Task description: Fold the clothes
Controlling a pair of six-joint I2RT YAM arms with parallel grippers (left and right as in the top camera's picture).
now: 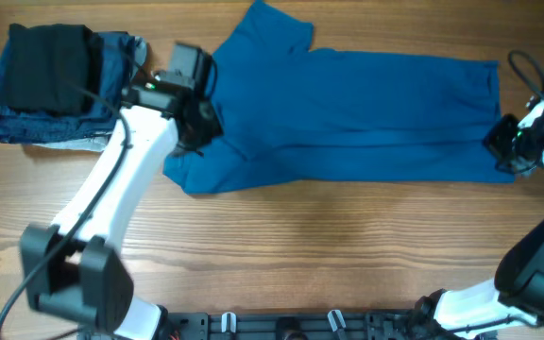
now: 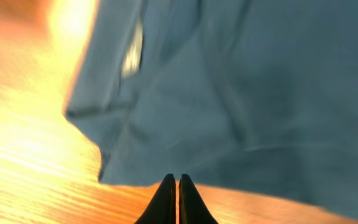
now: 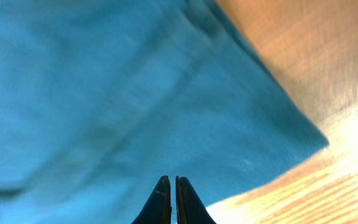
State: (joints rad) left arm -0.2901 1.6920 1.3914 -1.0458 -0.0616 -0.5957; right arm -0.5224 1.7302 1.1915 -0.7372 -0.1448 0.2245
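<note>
A stack of folded dark garments (image 1: pixel 26 118), a black piece (image 1: pixel 50 66) on top, sits at the upper left of the wooden table (image 1: pixel 300 246). Beside it, the left gripper (image 2: pixel 178 180), fingers pressed together, is above the left end of the blue polo shirt (image 1: pixel 366 113), which lies flat across the upper middle. At far right, the right gripper (image 3: pixel 171 182), likewise closed tight, hangs over the shirt's lower right corner

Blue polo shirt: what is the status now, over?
Left fingers shut above one end of blue polo shirt, right fingers shut above the other. Shirt spread long across table. Folded pile at far left, off the shirt.
</note>
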